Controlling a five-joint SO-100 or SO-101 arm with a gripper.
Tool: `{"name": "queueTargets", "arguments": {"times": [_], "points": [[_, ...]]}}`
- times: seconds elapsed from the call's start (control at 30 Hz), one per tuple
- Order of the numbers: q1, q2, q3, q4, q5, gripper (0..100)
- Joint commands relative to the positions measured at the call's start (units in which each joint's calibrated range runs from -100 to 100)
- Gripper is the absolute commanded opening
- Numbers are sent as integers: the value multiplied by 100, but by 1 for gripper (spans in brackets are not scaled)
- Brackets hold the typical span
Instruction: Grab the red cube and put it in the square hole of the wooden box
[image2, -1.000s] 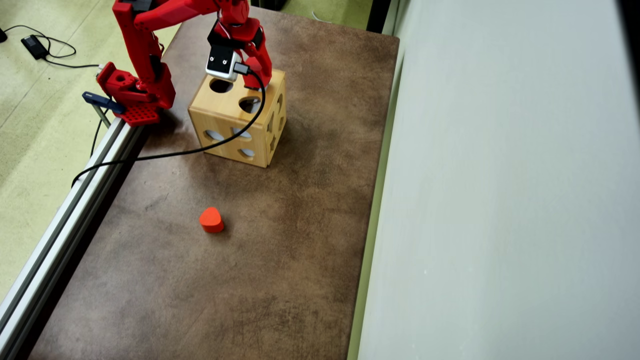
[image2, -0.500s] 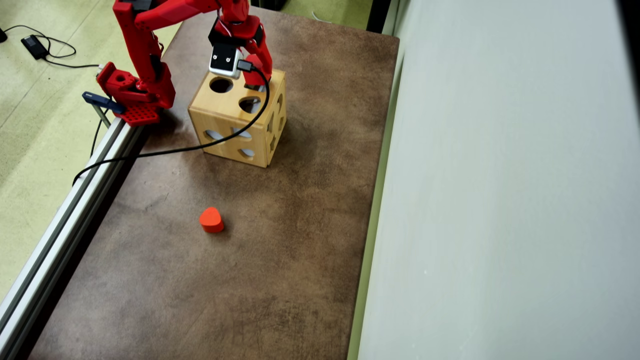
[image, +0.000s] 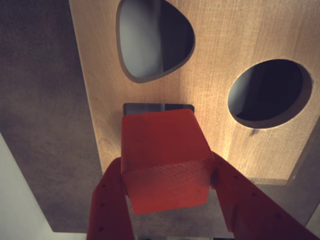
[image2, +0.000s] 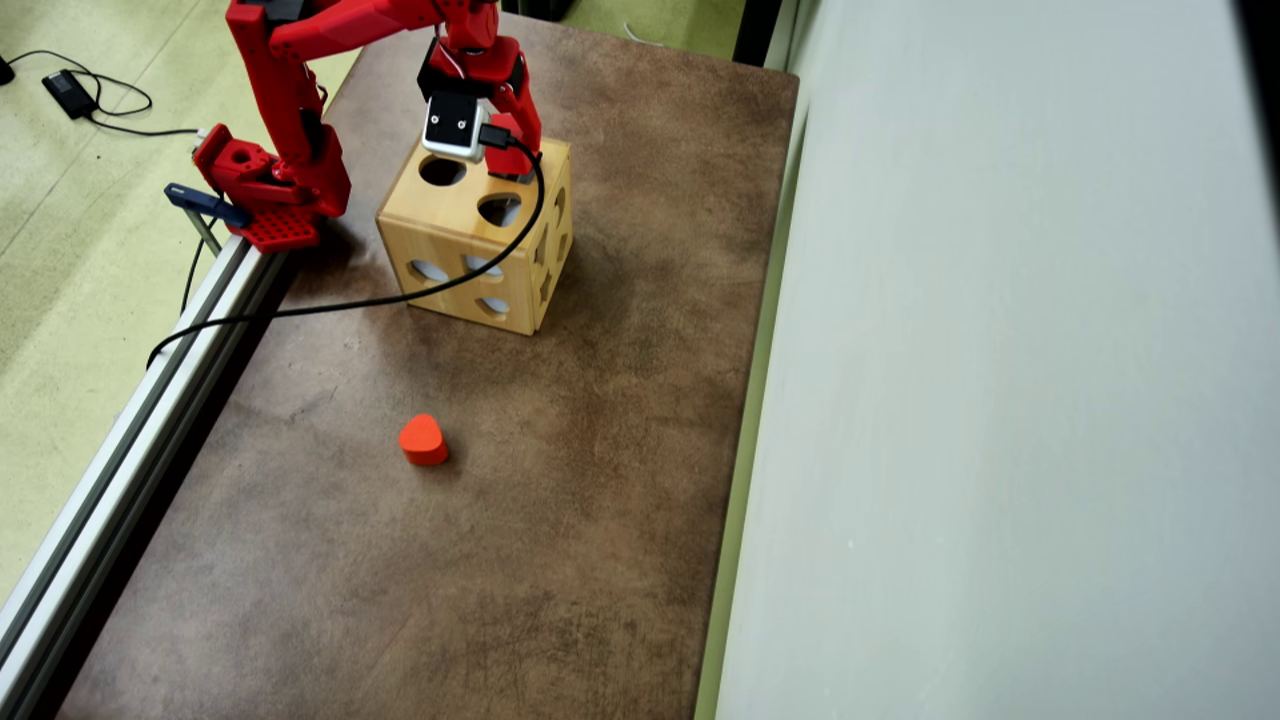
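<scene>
My red gripper (image: 167, 175) is shut on the red cube (image: 162, 155), one finger on each side of it. The cube hangs just above the top face of the wooden box (image: 220, 75), right over the square hole (image: 157, 107), whose dark far edge shows beyond the cube. In the overhead view the gripper (image2: 512, 150) stands over the box (image2: 470, 235) near its far edge; the cube is partly visible there beside the wrist camera.
The box top also has a rounded triangular hole (image: 152, 37) and a round hole (image: 270, 90). A red rounded triangular block (image2: 423, 440) lies on the brown mat (image2: 560, 480). The arm's base (image2: 270, 190) and a metal rail (image2: 130, 430) are at the left.
</scene>
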Motion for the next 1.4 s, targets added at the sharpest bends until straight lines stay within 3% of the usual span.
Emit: {"name": "queueTargets", "arguments": {"times": [0.0,0.2,0.57,1.03,1.37], "points": [[-22,-63,-26,65,5,19],[-37,-63,-17,65,0,34],[-208,-378,-106,65,15,35],[-208,-4938,171,65,34,35],[-156,-8513,2523,57,44,35]]}}
